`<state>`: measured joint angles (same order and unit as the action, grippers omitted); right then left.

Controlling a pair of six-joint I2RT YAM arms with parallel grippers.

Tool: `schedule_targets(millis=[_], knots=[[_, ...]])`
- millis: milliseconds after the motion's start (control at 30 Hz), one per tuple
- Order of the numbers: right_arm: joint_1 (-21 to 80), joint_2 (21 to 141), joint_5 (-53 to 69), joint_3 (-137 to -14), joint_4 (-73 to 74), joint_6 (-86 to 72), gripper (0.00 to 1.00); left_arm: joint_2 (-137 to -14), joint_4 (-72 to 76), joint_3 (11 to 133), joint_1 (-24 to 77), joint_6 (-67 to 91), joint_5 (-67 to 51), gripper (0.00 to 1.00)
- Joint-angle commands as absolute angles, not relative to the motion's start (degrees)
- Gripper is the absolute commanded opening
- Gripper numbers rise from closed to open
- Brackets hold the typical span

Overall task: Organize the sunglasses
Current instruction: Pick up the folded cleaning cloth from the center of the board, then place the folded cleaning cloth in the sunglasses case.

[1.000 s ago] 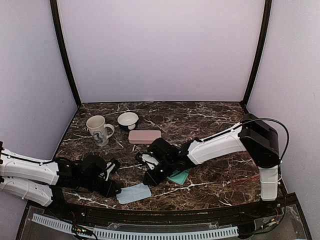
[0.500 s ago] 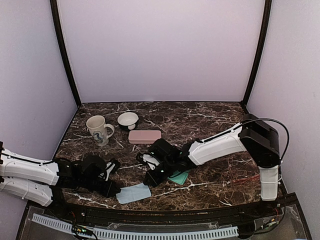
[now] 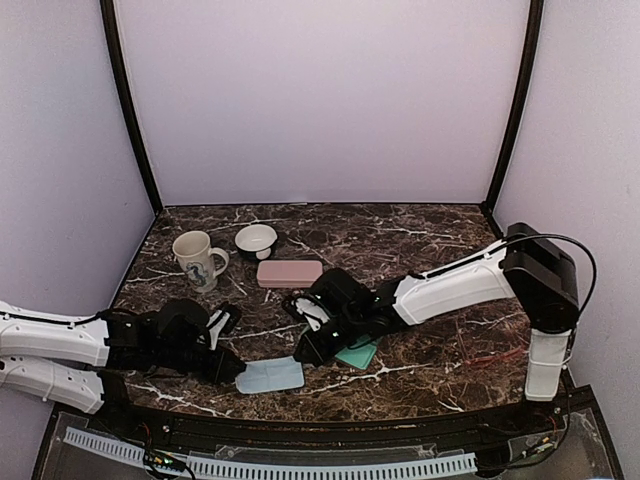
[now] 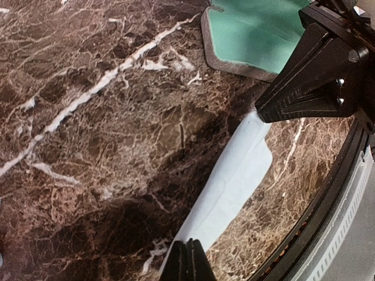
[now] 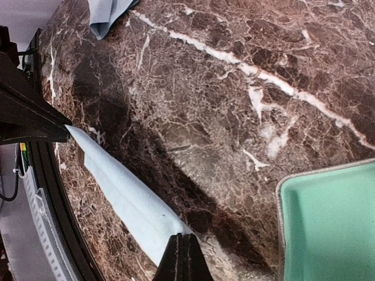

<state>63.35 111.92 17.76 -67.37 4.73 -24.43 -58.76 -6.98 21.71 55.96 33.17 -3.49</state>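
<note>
Near edge of the marble table (image 3: 420,240): my left gripper (image 3: 237,375) and right gripper (image 3: 298,357) each have their jaws pressed together on opposite corners of a light-blue cloth (image 3: 270,378), drawn taut between them. Just beyond lies an open green-lined case (image 3: 358,353), partly hidden under my right arm, with no glasses in the part that shows. To the right, well apart from it, thin red lines on the stone look like the red-framed sunglasses (image 3: 490,356) – the black pair I cannot pick out against the dark marble. Packing, I judge, has barely begun, and both hands are tied up with the cloth. Farther back sit a shut pink case (image 3: 289,272), a mug (image 3: 198,260) and a bowl (image 3: 256,240).
</note>
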Motion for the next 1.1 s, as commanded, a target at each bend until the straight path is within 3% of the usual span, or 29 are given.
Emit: schedule_targets(millis=[0,467,800,1067], knots=[[62.97,108.32,16.26,-66.43,1.92,-24.26,0.00,-57.54,-8.32,24.15,55.55,30.88,-2.60,0.00],[62.86,99.77,9.23,-57.57,0.07,-27.09,0.00,-63.30,-6.46,29.63,55.55,28.23,-1.96,0.00],[62.84,93.52,2.94,-52.32,0.47,-31.14,0.00,-76.29,-3.13,38.47,55.11,23.48,-3.27,0.00],[62.84,89.63,0.25,-48.77,1.39,-33.11,0.00,-79.38,-2.37,42.69,55.07,21.36,-5.46,0.00]])
